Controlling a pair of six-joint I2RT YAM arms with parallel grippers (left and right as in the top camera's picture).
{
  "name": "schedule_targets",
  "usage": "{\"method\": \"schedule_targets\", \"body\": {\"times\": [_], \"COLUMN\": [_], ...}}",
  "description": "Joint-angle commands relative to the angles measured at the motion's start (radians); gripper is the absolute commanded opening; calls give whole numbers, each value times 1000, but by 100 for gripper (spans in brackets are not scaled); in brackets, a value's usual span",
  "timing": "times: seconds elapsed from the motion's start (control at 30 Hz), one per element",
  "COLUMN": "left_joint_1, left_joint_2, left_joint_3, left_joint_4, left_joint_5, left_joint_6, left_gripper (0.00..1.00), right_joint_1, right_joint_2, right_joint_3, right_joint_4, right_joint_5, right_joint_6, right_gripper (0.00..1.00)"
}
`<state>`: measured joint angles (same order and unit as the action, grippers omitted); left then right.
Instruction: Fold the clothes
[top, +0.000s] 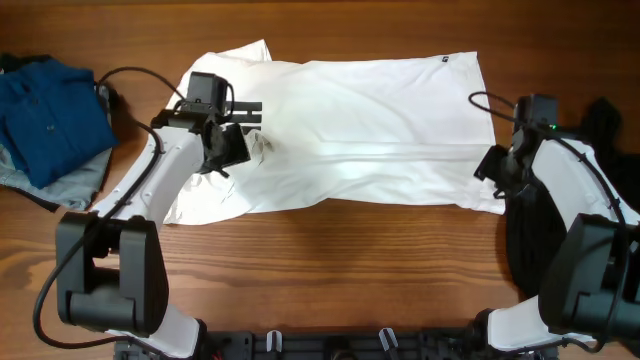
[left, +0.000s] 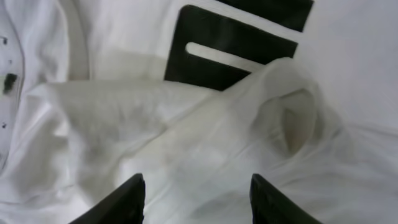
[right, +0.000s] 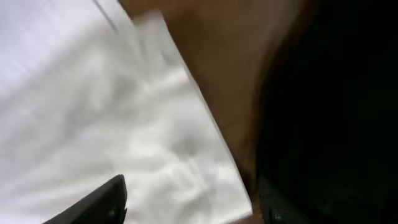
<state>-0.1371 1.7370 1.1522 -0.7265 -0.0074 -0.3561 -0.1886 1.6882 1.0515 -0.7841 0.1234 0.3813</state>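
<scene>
While the white shirt (top: 370, 130) lies spread on the table (top: 330, 270), left gripper (left: 196, 190) and right gripper (right: 194, 196) sit at its ends — jaws apart, nothing pinched.

A wooden desk (top: 350, 260) fills the overhead view, warm reddish-brown, with darker grain streaks running from left to right. The light falls evenly and leaves only soft shadows on the wood. The right wrist view shows a blurred brown strip of it.
</scene>
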Motion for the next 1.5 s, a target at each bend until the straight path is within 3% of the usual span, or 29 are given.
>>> {"method": "schedule_targets", "body": {"times": [0.0,0.13,0.3,0.43,0.53,0.63,0.7,0.8,0.93,1.1,1.23,1.27,1.3,1.33,1.47], "left_joint_1": [13,11,11,11,11,11,11,11,47,127,119,120,120,120,120], "left_joint_2": [13,13,14,14,14,14,14,14,14,-11,-153,-223,-279,-324,-321], "left_joint_3": [7,-19,-135,-195,-220,-244,-262,-275,-275,-275,-249,-220,-190,-161,33], "left_joint_4": [-60,-99,-29,-25,-22,-21,-18,-68,-176,-207,-215,-217,-208,-174,-86], "left_joint_5": [-11,-13,-21,-23,-35,-36,-36,-36,-36,-5,32,50,52,63,105], "left_joint_6": [-73,-92,-101,-101,-101,-101,-101,-101,-121,-119,-93,-93,-93,-57,40], "left_gripper": [54,54,55,56,64,67,64,61,61,60,59,62,74,80,84], "right_joint_1": [-10,-10,-9,-8,-7,-7,-7,-7,-7,-7,-7,-7,-7,-7,-7], "right_joint_2": [-20,10,74,123,145,160,166,166,166,142,78,45,16,-13,-117], "right_joint_3": [38,37,37,37,37,8,-50,-77,-77,-74,-7,26,55,87,168], "right_joint_4": [71,130,156,198,174,127,136,37,-64,-82,-74,-73,-73,-74,-73], "right_joint_5": [-13,-82,-208,-249,-306,-301,-256,-167,-34,-42,-103,-129,-153,-180,-286], "right_joint_6": [-41,-40,-41,-54,-113,-143,-145,-100,-39,-14,-24,-23,-26,-48,-130], "right_gripper": [71,72,64,67,71,72,71,53,54,55,59,61,63,66,69]}}
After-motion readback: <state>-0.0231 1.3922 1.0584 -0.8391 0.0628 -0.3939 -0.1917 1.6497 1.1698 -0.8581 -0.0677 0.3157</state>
